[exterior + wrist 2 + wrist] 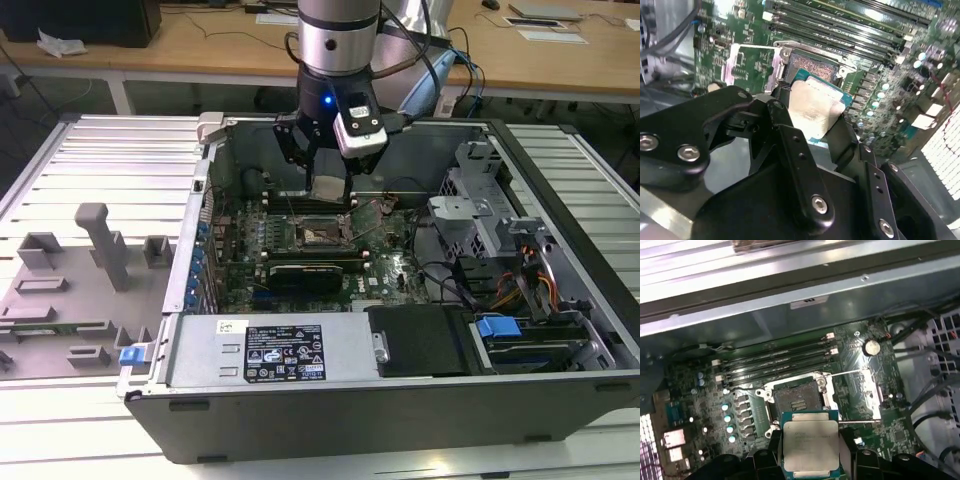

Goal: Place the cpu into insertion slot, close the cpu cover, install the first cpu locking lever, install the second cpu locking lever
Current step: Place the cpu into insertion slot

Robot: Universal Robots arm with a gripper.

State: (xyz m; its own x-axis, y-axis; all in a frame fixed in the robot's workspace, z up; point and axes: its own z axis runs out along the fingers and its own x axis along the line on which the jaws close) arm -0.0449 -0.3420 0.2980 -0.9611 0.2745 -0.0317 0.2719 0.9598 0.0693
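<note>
Two fingers (790, 145) pinched the cpu (809, 447) by its edges — likely to keep it level — near the open insertion slot (794, 399)

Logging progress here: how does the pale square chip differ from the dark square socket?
The pale silver square chip is gripped in the hand, above the green circuit board; the dark silver-rimmed square socket is fixed on it. The chip's face is pale metal; the socket's inside is dark and empty. Both are square.
</note>
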